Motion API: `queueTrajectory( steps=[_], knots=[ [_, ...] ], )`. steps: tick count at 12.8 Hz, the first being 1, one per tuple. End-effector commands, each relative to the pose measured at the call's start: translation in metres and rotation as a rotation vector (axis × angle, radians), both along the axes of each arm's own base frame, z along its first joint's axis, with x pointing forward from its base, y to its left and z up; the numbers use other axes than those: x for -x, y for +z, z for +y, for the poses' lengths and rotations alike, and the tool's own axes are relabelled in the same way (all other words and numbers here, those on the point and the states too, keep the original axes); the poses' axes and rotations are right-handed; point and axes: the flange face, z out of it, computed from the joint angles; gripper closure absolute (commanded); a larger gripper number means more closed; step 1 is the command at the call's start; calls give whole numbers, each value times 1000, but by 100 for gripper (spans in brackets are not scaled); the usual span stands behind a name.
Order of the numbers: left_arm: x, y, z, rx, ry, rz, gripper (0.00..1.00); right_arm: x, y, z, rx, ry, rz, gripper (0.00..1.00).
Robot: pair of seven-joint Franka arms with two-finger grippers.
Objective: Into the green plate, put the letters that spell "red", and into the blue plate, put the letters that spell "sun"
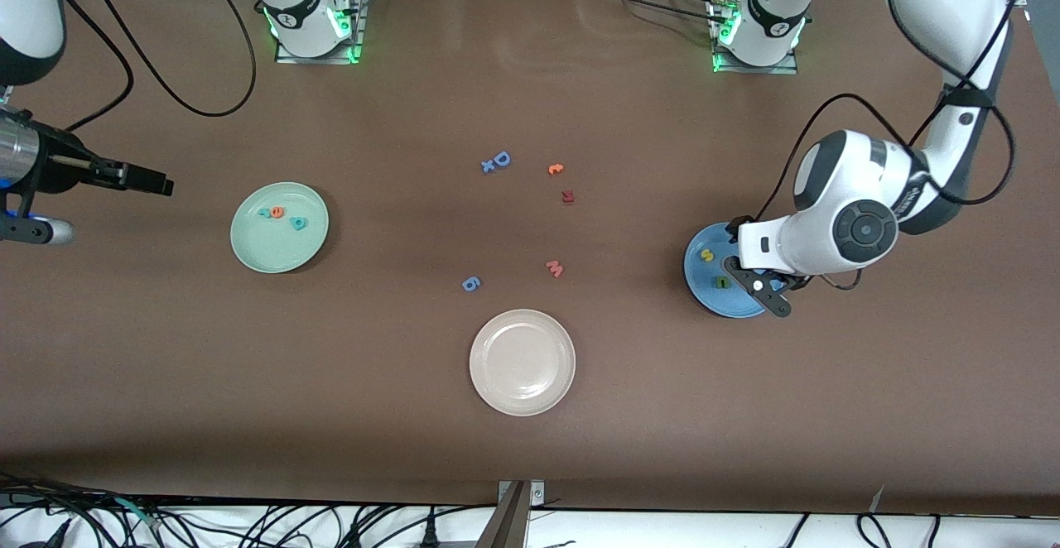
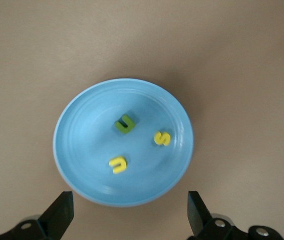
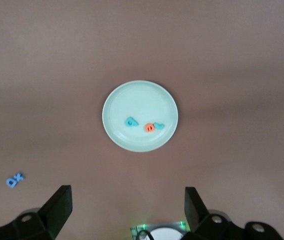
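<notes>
**A:** Where is the left gripper [image 2: 126, 212], and is it carrying anything?

**B:** It hangs over the round medium-blue shallow plate [image 2: 81, 150], which sits at mid-height in the front view, at the left arm's end of the table. Its fingers [image 2: 59, 212] are spread wide with nothing between them.

**A:** And the letters for "sun"?

**B:** All three lie in that plate, straight below the gripper: the tiny yellow foam "s" [image 2: 162, 138], the yellow foam "u" [image 2: 118, 164] and the olive-green foam "n" shape [image 2: 124, 124]. They are apart from one another.

**A:** The other word?

**B:** The thin teal foam "r" [image 1: 265, 213], the orange foam "e" [image 1: 277, 211] and the teal foam "d" shape [image 1: 299, 223] lie close together in the round pale mint-green plate [image 1: 248, 250]. That plate is at mid-height too, toward the right arm's end.

**A:** What about the right gripper [image 3: 126, 207]?

**B:** It waits, spread and empty, over bare table at the frame's edge beside the green plate.

**A:** So what does the next move turn on?

**B:** I judge both words sorted. The "sun" letters lie directly under the left gripper, so it should rise straight up and not sweep across the plate. The strays in the centre of the frame, such as the pink foam "w" [image 1: 555, 268] and the blue foam "6" piece [image 1: 470, 284], belong to neither word.
</notes>
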Motion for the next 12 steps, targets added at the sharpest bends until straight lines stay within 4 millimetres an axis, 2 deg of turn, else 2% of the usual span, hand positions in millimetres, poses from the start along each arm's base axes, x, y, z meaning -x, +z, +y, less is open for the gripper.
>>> queueTrajectory(
  steps=[1,3,6,9,10,12],
  knots=[
    [-12,65,-10,-43,91,10,0,-3,-1,0,39,24,24,0],
    [-14,106,-8,-69,193,0,0,-3,-1,12,58,51,23,0],
    [-1,168,-8,-97,299,-82,0,-9,-2,10,28,136,-13,0],
    [4,182,9,-114,324,-72,0,-12,-4,-8,-8,155,-31,0],
    [1,216,22,-101,351,-144,0,-12,-4,-5,-20,164,-32,0],
    [4,234,25,-101,363,-176,0,-12,-5,-4,30,190,-25,0]
  ],
)
